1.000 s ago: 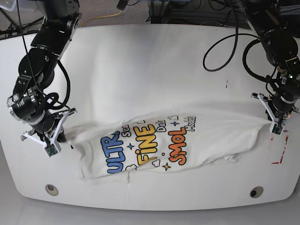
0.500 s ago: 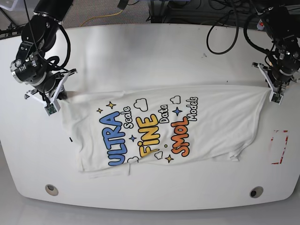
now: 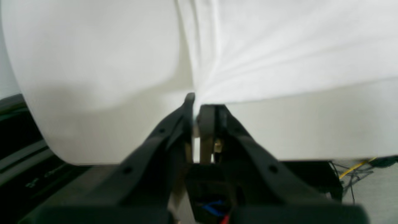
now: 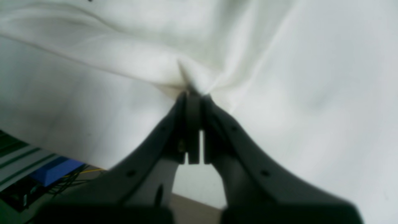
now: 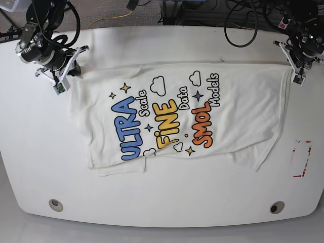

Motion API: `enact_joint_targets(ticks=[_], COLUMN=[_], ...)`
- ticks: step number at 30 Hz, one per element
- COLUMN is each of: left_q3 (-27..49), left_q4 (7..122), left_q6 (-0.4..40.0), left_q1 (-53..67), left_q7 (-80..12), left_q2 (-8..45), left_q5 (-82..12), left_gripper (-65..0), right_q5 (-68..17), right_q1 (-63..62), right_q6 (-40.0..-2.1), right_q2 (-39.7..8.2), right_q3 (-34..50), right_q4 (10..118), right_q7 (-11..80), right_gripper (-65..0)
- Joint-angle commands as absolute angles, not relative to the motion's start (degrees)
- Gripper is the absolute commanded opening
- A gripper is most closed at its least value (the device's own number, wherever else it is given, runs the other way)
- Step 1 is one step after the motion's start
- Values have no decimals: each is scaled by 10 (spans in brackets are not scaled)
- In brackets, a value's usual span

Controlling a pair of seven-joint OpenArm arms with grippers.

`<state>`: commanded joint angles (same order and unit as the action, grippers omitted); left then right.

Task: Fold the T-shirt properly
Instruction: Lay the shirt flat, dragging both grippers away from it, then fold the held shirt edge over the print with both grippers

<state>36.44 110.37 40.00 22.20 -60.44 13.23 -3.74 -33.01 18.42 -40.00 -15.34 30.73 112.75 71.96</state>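
**Two grippers, one shirt stretched between them**

Both arms are at the far edge of the white table [image 5: 167, 48], and each has a corner of the T-shirt [image 5: 243, 111] pinched tight. The left gripper [image 5: 297, 76], on the right side of the base view, has its jaws pressed together on a bunched point of white cloth, with creases fanning away from the pinch in its wrist view [image 3: 195, 104]. The right gripper [image 5: 62, 87], on the left side of the base view, is likewise clamped on a puckered fold of fabric [image 4: 193, 93].

The T-shirt lies print-up across the middle of the table, its top edge drawn nearly straight between the two grippers. The blue, yellow and orange lettering [image 5: 167, 126] runs at a slant, ringed by small stars and clouds. The lower edge is looser: it is folded under a little at the near left, and a flap hangs wrinkled at the near right. A red-marked rectangle [image 5: 301, 158] sits on the table well apart from the cloth.
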Motion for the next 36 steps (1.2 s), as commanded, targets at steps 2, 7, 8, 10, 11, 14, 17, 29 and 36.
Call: enact_joint_targets(ticks=[2, 7, 8, 10, 11, 14, 17, 29, 36], left_q3=[365, 371, 371, 367, 367, 366, 354, 344, 320], left_q4=[1104, 1104, 1104, 1101, 1100, 1088, 1055, 933, 880], left_q6=[400, 400, 400, 400, 400, 400, 400, 400, 400], left_q1=[229, 225, 215, 182, 169, 144, 114, 13, -19], left_q7=[-604, -601, -596, -582, -580, -580, -577, -576, -536], left_q2=[132, 131, 131, 131, 131, 132, 140, 182, 194], left_q5=[-37, -41, -41, -37, -36, -36, -36, -36, -36], left_gripper=[-650, -650, -650, -650, -650, -650, -650, -650, -650], right_q5=[-342, -388, -390, -384, -380, -374, -349, -311, -312], right_q1=[191, 182, 171, 155, 149, 127, 101, -27, -92], right_q6=[-400, -400, -400, -400, -400, -400, -400, -400, -400], right_q2=[-153, -145, -143, -140, -137, -122, -116, -113, -116], right_q3=[318, 340, 340, 339, 338, 337, 336, 284, 280], right_q4=[1127, 1127, 1126, 1123, 1123, 1122, 1117, 971, 877], right_q7=[718, 717, 717, 717, 717, 717, 717, 685, 648], right_gripper=[-650, -650, -650, -650, -650, -650, -650, -650, -650])
